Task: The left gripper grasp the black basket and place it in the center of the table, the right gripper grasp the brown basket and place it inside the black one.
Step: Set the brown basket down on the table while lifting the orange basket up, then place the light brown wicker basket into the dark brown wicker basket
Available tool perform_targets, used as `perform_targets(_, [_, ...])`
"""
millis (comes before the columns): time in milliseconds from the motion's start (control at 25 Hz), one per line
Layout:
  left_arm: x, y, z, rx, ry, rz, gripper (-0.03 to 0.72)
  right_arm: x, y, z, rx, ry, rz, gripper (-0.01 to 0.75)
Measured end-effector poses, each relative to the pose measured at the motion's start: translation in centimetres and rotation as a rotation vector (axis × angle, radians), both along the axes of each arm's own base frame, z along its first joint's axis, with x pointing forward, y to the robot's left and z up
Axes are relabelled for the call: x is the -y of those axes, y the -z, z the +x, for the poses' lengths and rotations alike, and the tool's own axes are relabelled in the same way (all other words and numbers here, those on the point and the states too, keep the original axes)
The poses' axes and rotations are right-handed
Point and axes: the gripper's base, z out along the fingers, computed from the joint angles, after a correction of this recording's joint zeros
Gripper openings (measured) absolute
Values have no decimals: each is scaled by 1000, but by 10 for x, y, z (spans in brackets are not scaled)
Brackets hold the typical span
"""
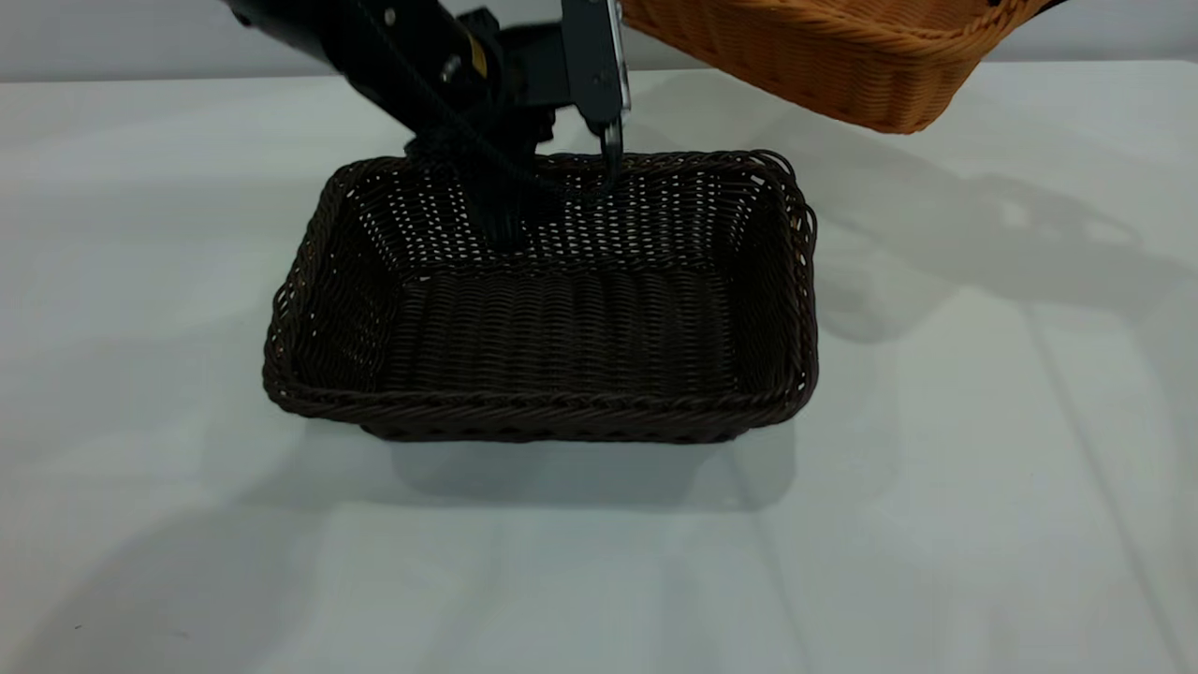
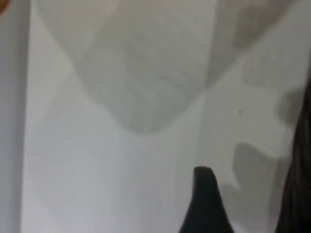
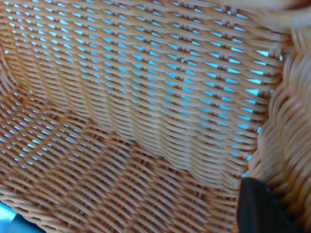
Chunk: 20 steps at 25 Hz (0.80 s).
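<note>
Sitting flat on the white table (image 1: 983, 487), the black basket (image 1: 543, 300) lies about at the middle of the outside view, its open top up and nothing inside it. The left gripper (image 1: 562, 187) reaches down from the upper left to the basket's far rim: its silvery finger (image 1: 611, 150) points down at the outer side of that rim, and the dark finger (image 1: 496, 215) hangs inside against the far wall, so the two stand apart with the rim between them; whether they press on the wicker or hang loose around it cannot be told. The left wrist view shows mostly bare tabletop with one dark fingertip (image 2: 206, 204) and a strip of dark weave at the edge. The brown basket (image 1: 842, 56) hangs in the air at the upper right of the outside view, tilted, clear of the table and well apart from the black one, casting a shadow on the tabletop beside it. The right wrist view is filled with its orange weave, and a black fingertip (image 3: 260, 206) of the right gripper sits inside the wall just beside the braided rim (image 3: 286, 121); its second finger is out of sight.
</note>
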Motion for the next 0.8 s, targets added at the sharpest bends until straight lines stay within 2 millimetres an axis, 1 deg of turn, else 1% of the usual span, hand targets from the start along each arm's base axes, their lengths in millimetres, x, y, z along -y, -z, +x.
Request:
perform_targets(80, [-1, -17, -2, 2, -5, 4, 486, 1, 0, 2, 15, 13, -8, 69])
perform_targets(160, [-4, -41, -5, 5, -11, 6, 486, 2, 0, 3, 29, 25, -19, 69])
perform_targets(280, [-10, -90, -13, 41, -20, -6, 487, 4, 0, 5, 49, 38, -33, 69])
perform_targets(400, [-18, -148, -25, 104, -30, -35, 487, 4, 0, 5, 55, 29, -37, 70])
perform_targets(480, [-23, -185, -34, 169, -33, -71, 487, 1, 0, 3, 45, -12, -30, 71])
perform_targets(520, [-26, -205, -39, 207, -34, -93, 487, -3, 0, 1, 34, -48, -24, 71])
perform_targets(640, [-36, -256, -58, 316, -35, -156, 487, -20, -1, -7, 5, -168, 8, 73])
perform_targets(800, [-52, -311, -86, 439, -38, -229, 487, -45, -3, -14, -23, -269, 67, 75])
